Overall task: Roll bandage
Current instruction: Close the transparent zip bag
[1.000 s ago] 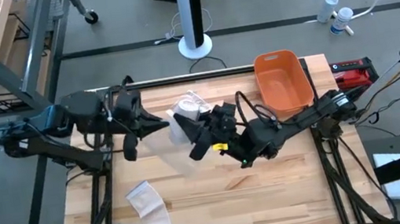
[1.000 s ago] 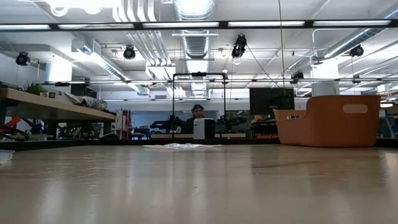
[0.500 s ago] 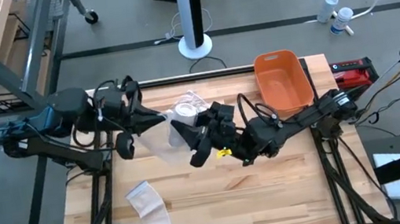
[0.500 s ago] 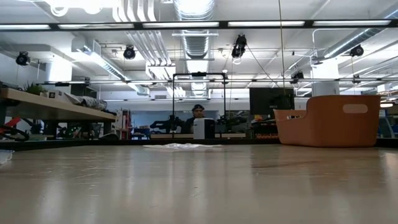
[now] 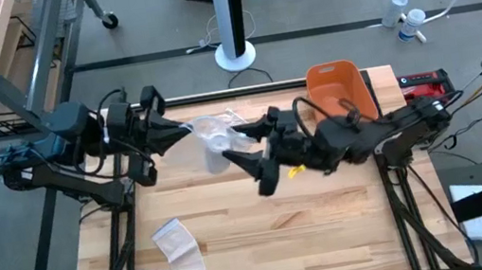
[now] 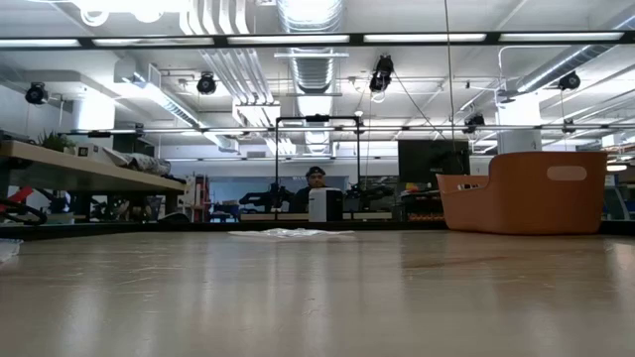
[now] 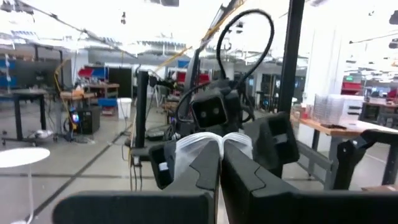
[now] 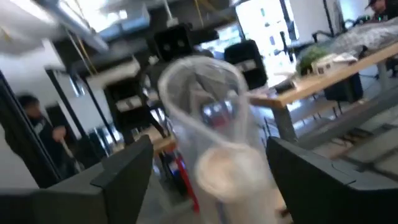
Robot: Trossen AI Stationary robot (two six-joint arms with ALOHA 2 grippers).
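Gripping the bandage (image 5: pixel 213 139) with the left gripper (image 5: pixel 185 129), held off the table (image 5: pixel 333 236) and pointing toward the other arm. Pinching the white cloth (image 7: pixel 193 146) right at the fingertips (image 7: pixel 205 163) in the left wrist view, with the jaws pressed together on it and no gap showing. Keeping the rolled, pale, partly see-through bundle just ahead of those closed tips, in the air between the two arms. Facing it from the far side with the right gripper (image 5: pixel 235 145), spreading both fingers (image 5: pixel 251 167) wide apart, one to either side of the roll's end. Framing the roll (image 8: pixel 208 99) in the right wrist view between the two separated fingers (image 8: pixel 124 168), with a clear gap on each side and no contact that can be made out. Leaving a second, loose strip of bandage (image 5: pixel 178 259) lying flat and curved on the wood, well away from both grippers and nearer the table's front edge on the left arm's side. Standing an orange bin (image 5: pixel 342 96) on the table behind the right gripper, close beside that arm's forearm. Showing, in the low view, only the bin (image 6: pixel 526 193), a flat white scrap (image 6: pixel 288 233) at the far edge and a person (image 6: pixel 316 178) in the room beyond, with neither gripper in sight there.
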